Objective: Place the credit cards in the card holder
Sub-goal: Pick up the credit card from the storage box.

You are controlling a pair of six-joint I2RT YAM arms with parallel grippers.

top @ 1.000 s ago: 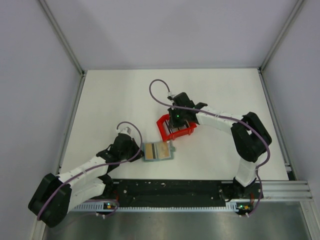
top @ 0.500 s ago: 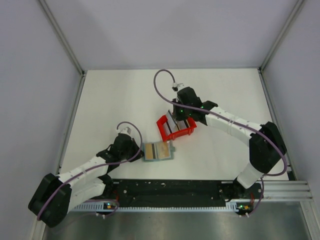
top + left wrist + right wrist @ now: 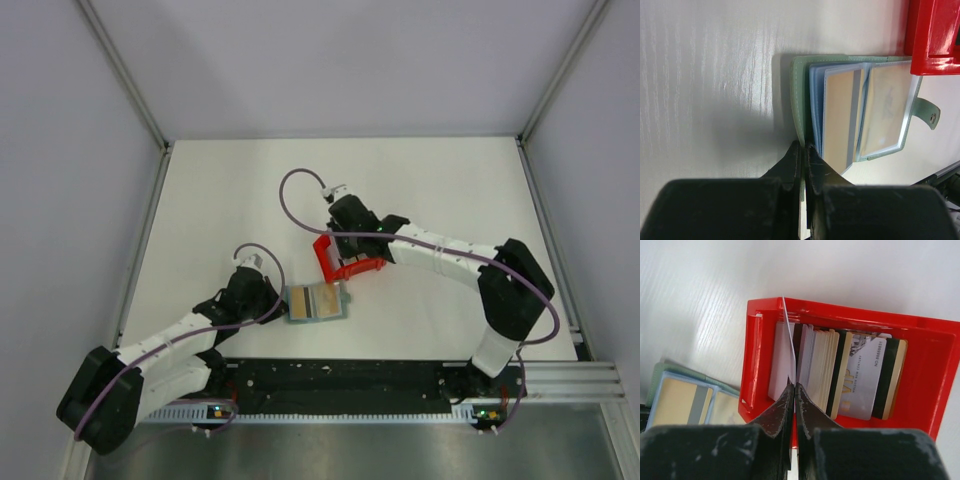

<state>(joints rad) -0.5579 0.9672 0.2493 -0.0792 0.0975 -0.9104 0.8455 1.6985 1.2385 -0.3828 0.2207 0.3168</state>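
While our right claw is pinched shut on one thin white card standing on edge, the other cards sit under it in the red box. Our left claw is shut on the edge of the open card holder, lying beside the box on the white table with grey walls around.

Left arm and right arm show white shells over black joints, a purple cable loops off each wrist, end effector fingers scuffed black.
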